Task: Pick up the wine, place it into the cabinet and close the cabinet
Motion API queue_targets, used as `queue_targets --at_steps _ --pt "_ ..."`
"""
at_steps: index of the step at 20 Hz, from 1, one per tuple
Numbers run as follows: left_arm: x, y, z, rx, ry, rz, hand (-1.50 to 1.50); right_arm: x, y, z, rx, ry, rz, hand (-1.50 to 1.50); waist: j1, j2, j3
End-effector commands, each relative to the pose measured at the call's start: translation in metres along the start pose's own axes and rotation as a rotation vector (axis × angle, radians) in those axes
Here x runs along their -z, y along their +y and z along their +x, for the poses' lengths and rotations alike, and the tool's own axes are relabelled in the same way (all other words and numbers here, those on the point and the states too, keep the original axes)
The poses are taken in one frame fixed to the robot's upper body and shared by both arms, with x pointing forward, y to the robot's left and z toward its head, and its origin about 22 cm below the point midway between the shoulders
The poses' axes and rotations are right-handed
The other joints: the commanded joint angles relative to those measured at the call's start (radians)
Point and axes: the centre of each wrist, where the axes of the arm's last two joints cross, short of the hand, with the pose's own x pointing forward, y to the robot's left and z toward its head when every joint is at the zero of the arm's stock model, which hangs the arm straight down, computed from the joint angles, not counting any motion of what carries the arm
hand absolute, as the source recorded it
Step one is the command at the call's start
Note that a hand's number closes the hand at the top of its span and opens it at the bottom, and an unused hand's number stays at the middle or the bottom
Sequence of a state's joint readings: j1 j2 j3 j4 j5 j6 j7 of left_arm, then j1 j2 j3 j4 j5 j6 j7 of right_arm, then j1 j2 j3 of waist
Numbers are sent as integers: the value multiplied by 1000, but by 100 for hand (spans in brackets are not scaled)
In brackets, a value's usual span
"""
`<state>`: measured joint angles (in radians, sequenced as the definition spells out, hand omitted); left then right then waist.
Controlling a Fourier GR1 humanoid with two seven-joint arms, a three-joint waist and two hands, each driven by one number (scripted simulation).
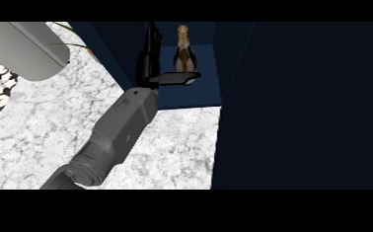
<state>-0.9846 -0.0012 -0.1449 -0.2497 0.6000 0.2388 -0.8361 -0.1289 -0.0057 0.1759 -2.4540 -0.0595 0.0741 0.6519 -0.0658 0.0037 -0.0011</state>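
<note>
Head view is showing one grey forearm (116, 132) coming in from the lower edge and reaching up across the white marbled stone counter (182, 147) toward a dark navy blue cabinet (211, 78). Which arm it is I cannot tell for sure from this view alone, but it is entering at the left part of the picture, so I am taking it as the left one. At its end the black left hand (151, 60) is standing with the fingers straight and stretched upward along the cabinet's left wall, and the thumb (178, 78) is sticking out sideways to the right; the hand is spread apart and is not gripping anything. Just beside the thumb, the slim brown glass wine bottle (184, 53) with a pale golden neck is standing upright inside the cabinet's open compartment, on the blue shelf floor. The thumb is lying in front of the bottle's lower part, and I cannot tell if it is touching. On the right a large dark panel (306, 107) is filling the picture. At the upper left a grey rounded object (33, 48) is sitting, with thin green leaves (73, 38) beside it.
</note>
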Motion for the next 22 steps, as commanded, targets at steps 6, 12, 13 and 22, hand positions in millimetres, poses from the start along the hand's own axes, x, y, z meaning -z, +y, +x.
queue_targets --at_steps 6,12,13,22 --pt "-68 -19 -13 -24 64 2 -150 -20 2 9 -12 -6 -28 -150 37 -8 1" --pt "-96 -53 15 -6 20 -8 -150 -20 -9 8 -23 -32 -71 -150 65 -8 2" --pt "-115 -55 9 -26 23 -36 -150 -19 -8 8 -18 -12 -58 -150 56 -6 1" --pt "-166 -51 58 -105 -16 -7 -150 -33 -20 15 -42 -17 -57 -150 69 -8 2"
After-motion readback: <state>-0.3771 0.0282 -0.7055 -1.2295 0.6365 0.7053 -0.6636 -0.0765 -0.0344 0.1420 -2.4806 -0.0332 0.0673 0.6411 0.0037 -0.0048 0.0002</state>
